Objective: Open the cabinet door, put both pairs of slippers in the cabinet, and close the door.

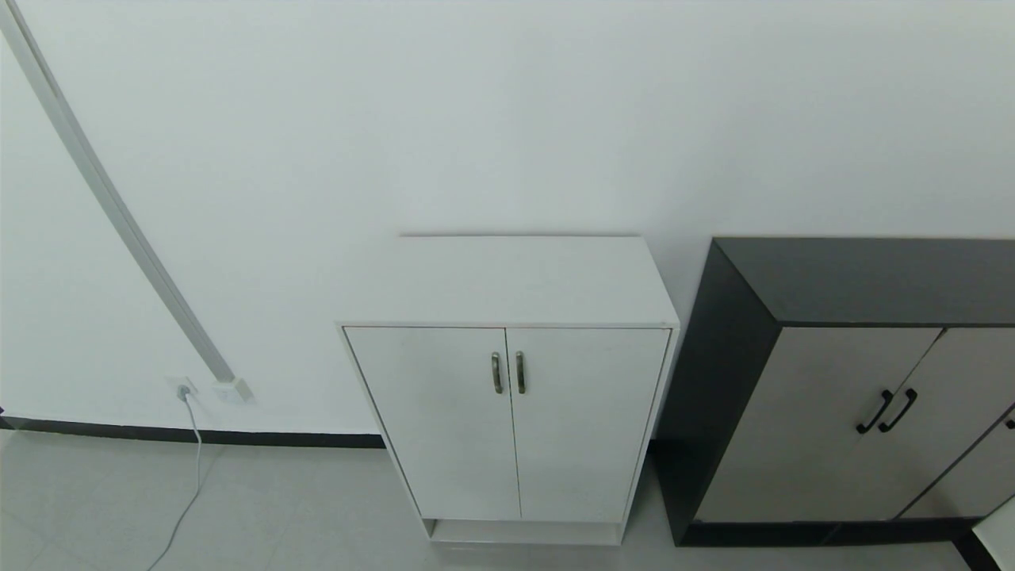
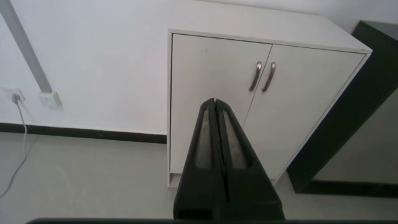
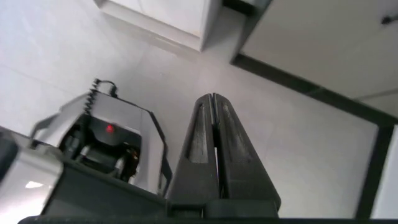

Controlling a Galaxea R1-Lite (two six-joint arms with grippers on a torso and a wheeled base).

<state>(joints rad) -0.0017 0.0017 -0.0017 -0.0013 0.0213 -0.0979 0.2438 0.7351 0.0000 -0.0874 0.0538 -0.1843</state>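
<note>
A white two-door cabinet (image 1: pixel 507 420) stands against the wall with both doors closed. Two metal handles (image 1: pixel 508 373) sit side by side at its middle. In the left wrist view the same cabinet (image 2: pixel 267 106) faces my left gripper (image 2: pixel 214 102), which is shut with nothing in it and held some way short of the doors. My right gripper (image 3: pixel 213 98) is shut and empty too, pointing down at the grey floor (image 3: pixel 292 143).
A black cabinet with grey doors (image 1: pixel 840 396) stands right beside the white one. A wall socket with a grey cable (image 1: pixel 186 444) is at the left, and a slanted conduit (image 1: pixel 103 190) runs up the wall. Open floor lies before the cabinets.
</note>
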